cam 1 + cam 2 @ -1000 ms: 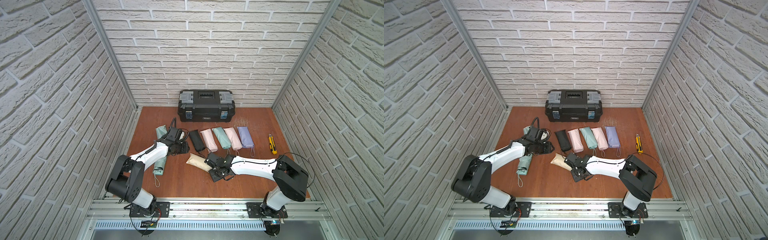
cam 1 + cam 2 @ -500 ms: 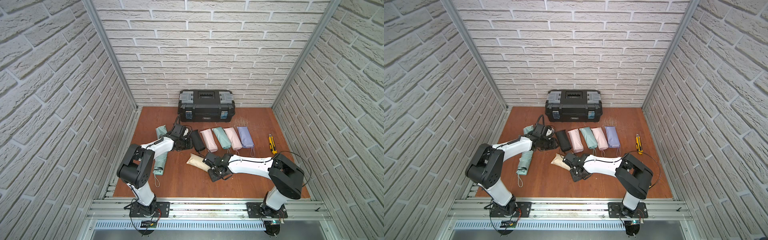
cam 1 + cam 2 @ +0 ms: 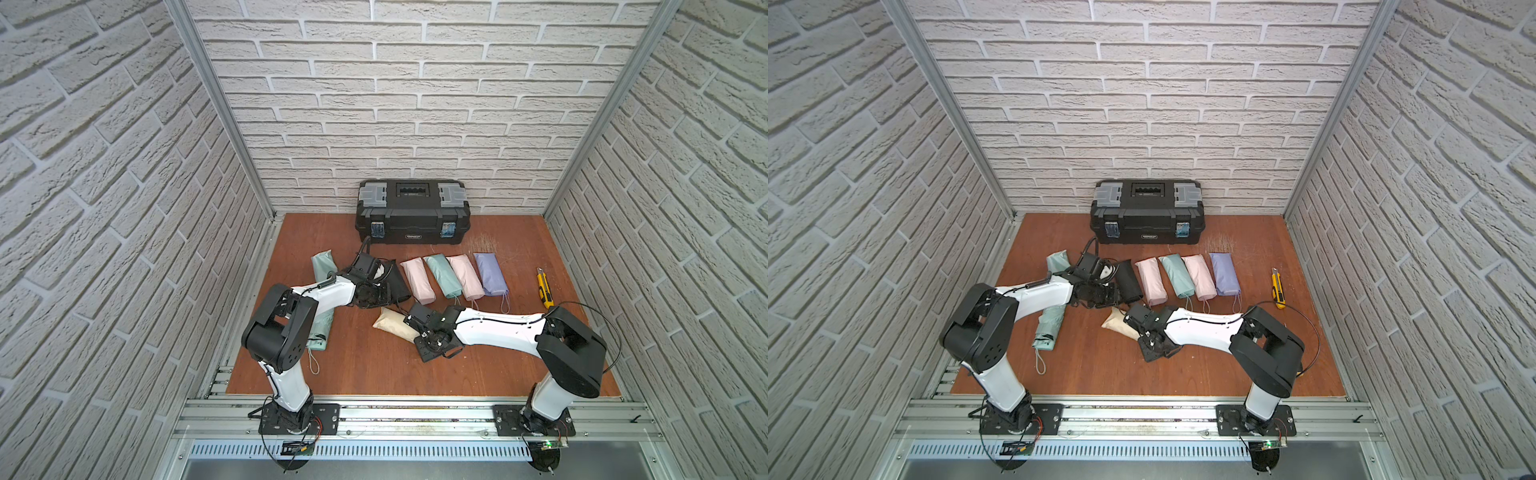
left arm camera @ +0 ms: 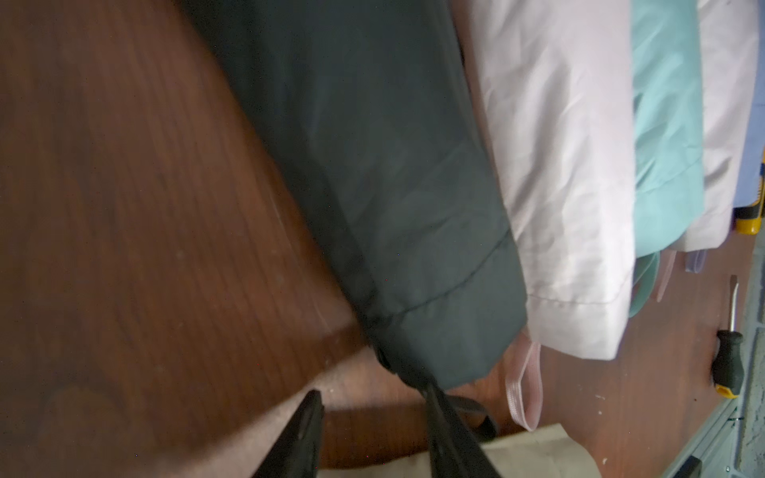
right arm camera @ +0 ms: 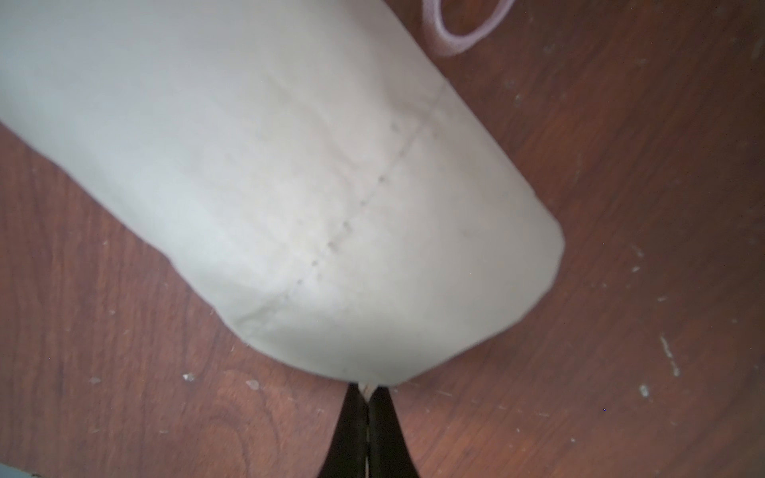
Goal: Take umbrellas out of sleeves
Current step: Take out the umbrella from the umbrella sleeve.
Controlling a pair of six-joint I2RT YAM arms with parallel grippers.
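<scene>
Pinching the cream sleeve (image 5: 289, 186) by its edge, your right hand (image 5: 366, 395) is clamped tight, and your left hand (image 4: 372, 414) sits half-open and empty at the end of the black sleeve (image 4: 372, 186).

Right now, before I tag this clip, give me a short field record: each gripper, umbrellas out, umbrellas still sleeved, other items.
left gripper: open, tips at the loop end of the black sleeve
right gripper: shut at the hemmed end of the cream sleeve, a cream sliver between its tips
out of sleeve: one mint umbrella
spare sleeve: empty mint sleeve beyond that umbrella, apparently flat
full sleeves in row: pink sleeve, full mint sleeve, second pink sleeve, lavender sleeve
other: black toolbox at the back wall; yellow utility knife
</scene>
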